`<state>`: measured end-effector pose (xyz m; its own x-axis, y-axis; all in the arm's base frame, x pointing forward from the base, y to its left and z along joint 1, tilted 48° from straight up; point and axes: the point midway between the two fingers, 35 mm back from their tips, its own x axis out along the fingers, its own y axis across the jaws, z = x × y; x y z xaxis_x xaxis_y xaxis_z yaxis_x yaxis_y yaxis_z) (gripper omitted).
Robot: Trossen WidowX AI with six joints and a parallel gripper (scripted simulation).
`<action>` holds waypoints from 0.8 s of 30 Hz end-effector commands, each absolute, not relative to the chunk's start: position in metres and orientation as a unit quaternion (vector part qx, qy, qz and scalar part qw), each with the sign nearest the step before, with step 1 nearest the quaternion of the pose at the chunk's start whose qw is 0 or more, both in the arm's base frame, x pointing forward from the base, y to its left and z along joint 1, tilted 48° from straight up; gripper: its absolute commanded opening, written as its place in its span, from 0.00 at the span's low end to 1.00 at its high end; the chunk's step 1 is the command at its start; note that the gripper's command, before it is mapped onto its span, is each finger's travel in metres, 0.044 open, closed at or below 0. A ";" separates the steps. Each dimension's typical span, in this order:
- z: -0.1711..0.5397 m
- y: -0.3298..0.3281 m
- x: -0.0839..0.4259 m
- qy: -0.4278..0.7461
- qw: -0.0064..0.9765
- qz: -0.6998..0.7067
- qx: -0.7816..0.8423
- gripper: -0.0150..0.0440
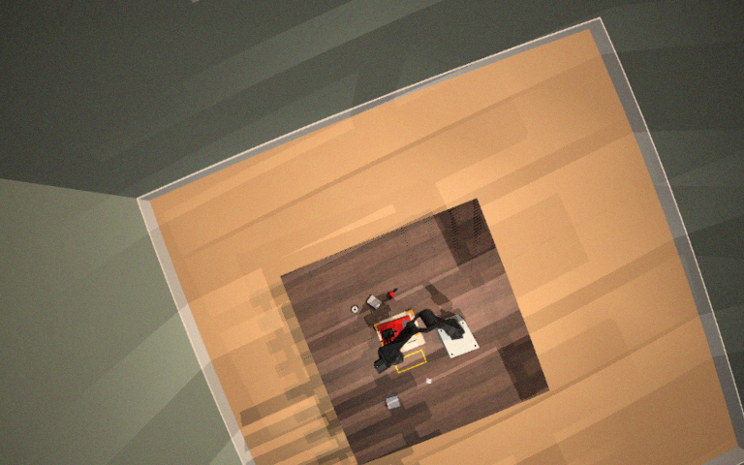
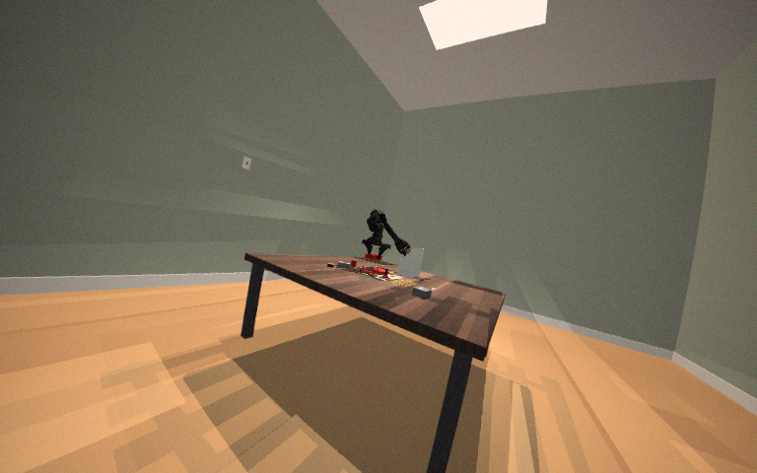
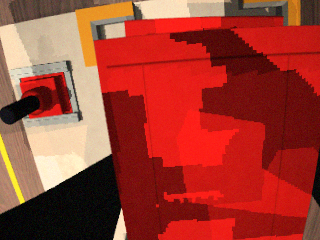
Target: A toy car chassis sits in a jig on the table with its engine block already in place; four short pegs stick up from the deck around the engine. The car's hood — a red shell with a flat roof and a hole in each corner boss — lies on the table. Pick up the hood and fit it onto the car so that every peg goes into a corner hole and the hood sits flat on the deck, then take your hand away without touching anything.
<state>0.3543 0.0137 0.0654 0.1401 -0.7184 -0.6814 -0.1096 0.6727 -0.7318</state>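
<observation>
My gripper (image 2: 376, 251) (image 3: 210, 157) is shut on the red hood (image 2: 373, 256) (image 3: 200, 125), with black fingers at its two sides. The hood hangs level above the table in the exterior view and fills much of the wrist view. The red chassis (image 1: 395, 323) (image 2: 375, 270) sits in the cream jig (image 1: 415, 346) with orange-yellow corners. In the wrist view a red strip of chassis (image 3: 200, 23) shows beyond the hood's far edge, and the hood covers the rest. In the top view the arm hides part of the jig. Pegs, hood holes and engine cannot be made out clearly.
A red part with a black rod (image 3: 45, 97) stands in a grey frame on the jig. A yellow outline (image 1: 411, 367) and a grey block (image 1: 391, 401) lie beside the jig. Another grey block (image 1: 373, 301) and a white ring (image 1: 354, 309) lie on its other side.
</observation>
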 end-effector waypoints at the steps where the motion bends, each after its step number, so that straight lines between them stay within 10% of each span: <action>1: 0.070 0.010 0.353 0.609 0.684 -0.238 -0.324 0.25; 24: 0.038 -0.028 0.361 0.608 0.684 -0.239 -0.325 0.25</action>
<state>0.3604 -0.0273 0.0393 0.1412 -0.7204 -0.6790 -0.0600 0.6784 -0.7322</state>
